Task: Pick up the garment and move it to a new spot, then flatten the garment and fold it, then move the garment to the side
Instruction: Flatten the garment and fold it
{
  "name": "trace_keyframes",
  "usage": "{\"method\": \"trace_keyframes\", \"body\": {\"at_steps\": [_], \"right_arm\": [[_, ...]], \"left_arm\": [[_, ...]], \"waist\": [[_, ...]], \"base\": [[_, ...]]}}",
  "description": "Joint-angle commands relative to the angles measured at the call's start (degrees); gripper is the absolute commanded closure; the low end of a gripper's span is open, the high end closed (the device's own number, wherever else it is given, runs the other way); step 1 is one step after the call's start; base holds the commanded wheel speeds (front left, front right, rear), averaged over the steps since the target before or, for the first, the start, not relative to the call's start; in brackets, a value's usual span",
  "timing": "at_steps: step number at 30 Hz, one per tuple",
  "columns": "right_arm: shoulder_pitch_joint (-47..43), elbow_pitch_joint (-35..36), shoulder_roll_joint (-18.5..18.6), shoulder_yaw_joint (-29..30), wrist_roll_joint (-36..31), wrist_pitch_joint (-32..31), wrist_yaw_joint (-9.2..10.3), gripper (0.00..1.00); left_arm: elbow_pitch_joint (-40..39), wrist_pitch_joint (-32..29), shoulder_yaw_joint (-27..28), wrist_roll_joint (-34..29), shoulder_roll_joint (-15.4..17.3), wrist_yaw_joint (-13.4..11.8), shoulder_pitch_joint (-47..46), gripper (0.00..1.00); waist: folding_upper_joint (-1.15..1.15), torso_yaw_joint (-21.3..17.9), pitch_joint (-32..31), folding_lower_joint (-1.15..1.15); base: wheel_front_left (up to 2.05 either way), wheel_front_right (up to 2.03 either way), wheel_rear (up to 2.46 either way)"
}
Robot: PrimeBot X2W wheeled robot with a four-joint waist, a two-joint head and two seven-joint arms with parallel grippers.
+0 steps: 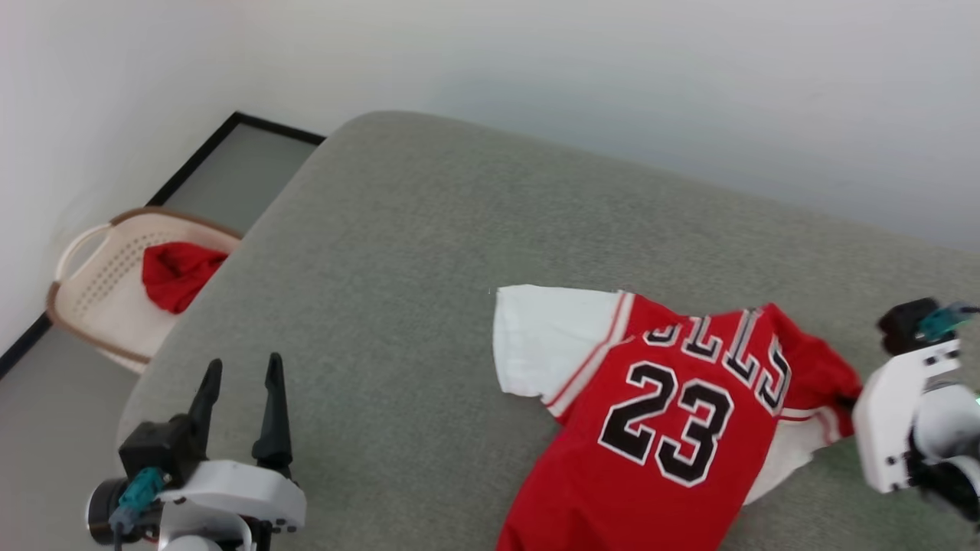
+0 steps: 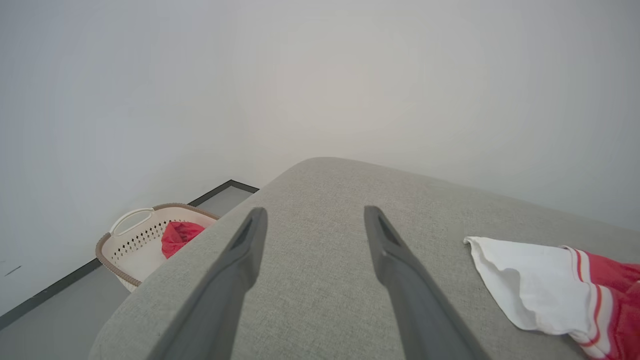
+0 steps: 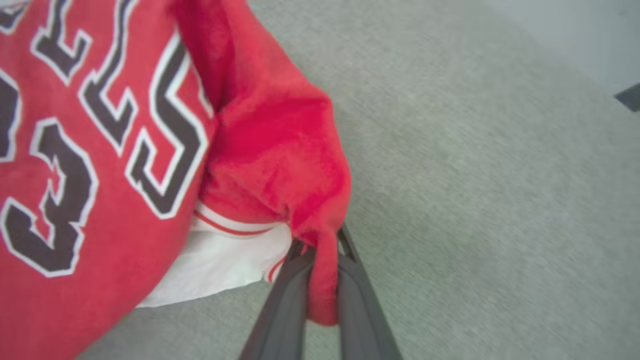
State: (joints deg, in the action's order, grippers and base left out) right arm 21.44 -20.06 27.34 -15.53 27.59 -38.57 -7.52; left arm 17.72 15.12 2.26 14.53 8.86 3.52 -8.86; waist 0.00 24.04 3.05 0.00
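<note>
The left gripper (image 1: pixel 244 361), with its two long dark fingers, points away from the robot, jaws spread wide and holding nothing. The right gripper (image 3: pixel 320 250), fingers pressed together, pinches a fold of the red basketball jersey (image 3: pixel 270 150).

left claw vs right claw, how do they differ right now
1. The left claw stands open and empty; the right claw is shut on a red fold of the jersey.
2. The left claw is over bare grey cushion, apart from the jersey; the right claw is at the jersey's edge.
Both have two long dark fingers.
</note>
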Motion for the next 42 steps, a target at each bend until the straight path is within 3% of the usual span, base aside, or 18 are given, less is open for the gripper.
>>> {"method": "trace_keyframes", "body": {"at_steps": [1, 12, 17, 22, 23, 25, 26, 33, 42], "right_arm": [[0.0, 0.7, 1.2, 0.4, 0.2, -0.4, 0.06, 1.0], [-2.2, 4.1, 9.6, 6.5, 0.2, -1.6, 0.06, 1.0], [-3.9, 3.0, 9.5, 8.9, -0.3, -0.4, 0.06, 1.0], [-5.7, -0.5, 7.1, 9.0, -0.7, 2.6, 0.06, 1.0], [-5.6, -1.4, 6.6, 8.8, -0.8, 3.7, 0.06, 0.72], [-5.2, -3.5, 5.9, 8.1, -1.5, 5.6, 0.06, 0.31], [-4.9, -4.3, 5.5, 7.6, -1.7, 6.4, 0.06, 0.0], [-3.1, -5.9, 5.3, 4.5, -1.8, 11.1, 0.06, 0.0], [-5.2, 2.0, 5.8, 3.4, -4.2, 23.2, 0.06, 0.0]], "left_arm": [[0.0, 0.0, 0.4, -0.5, -0.4, 0.4, 0.9, 0.0], [-0.2, 0.0, 2.5, -2.4, -1.8, 2.2, 1.9, 0.0], [0.1, 0.0, 2.1, -3.1, -2.4, 2.8, 2.4, 0.0], [0.7, 0.0, 1.8, -3.2, -2.9, 3.3, 2.5, 0.0], [0.9, 0.0, 1.7, -3.2, -2.9, 3.4, 2.5, 0.0], [1.1, 0.0, 1.5, -3.4, -2.9, 3.5, 2.6, 0.0], [1.2, 0.0, 1.4, -3.5, -2.8, 3.6, 2.6, 0.0], [1.1, 0.0, 1.8, -3.3, -1.8, 3.8, 3.4, 0.0], [-1.1, 0.0, 3.1, -3.1, -1.0, 4.0, 4.9, 0.0]], "waist": [[0.0, -1.6, -1.0, 0.0], [0.0, -6.3, -2.9, 0.0], [0.0, -7.3, -3.1, 0.0], [0.0, -7.6, -3.2, 0.0], [0.0, -7.7, -3.4, 0.0], [0.0, -7.9, -3.8, 0.0], [0.0, -8.0, -4.0, 0.0], [0.0, -10.1, -5.9, 0.0], [0.0, -14.7, -7.1, 0.0]], "base": [[0.0, 0.0, 0.0], [0.0, 0.0, 0.0], [0.0, 0.0, 0.0], [0.0, 0.0, 0.0], [0.0, 0.0, 0.0], [0.0, 0.0, 0.0], [0.0, 0.0, 0.0], [0.0, 0.0, 0.0], [0.0, 0.0, 0.0]]}}
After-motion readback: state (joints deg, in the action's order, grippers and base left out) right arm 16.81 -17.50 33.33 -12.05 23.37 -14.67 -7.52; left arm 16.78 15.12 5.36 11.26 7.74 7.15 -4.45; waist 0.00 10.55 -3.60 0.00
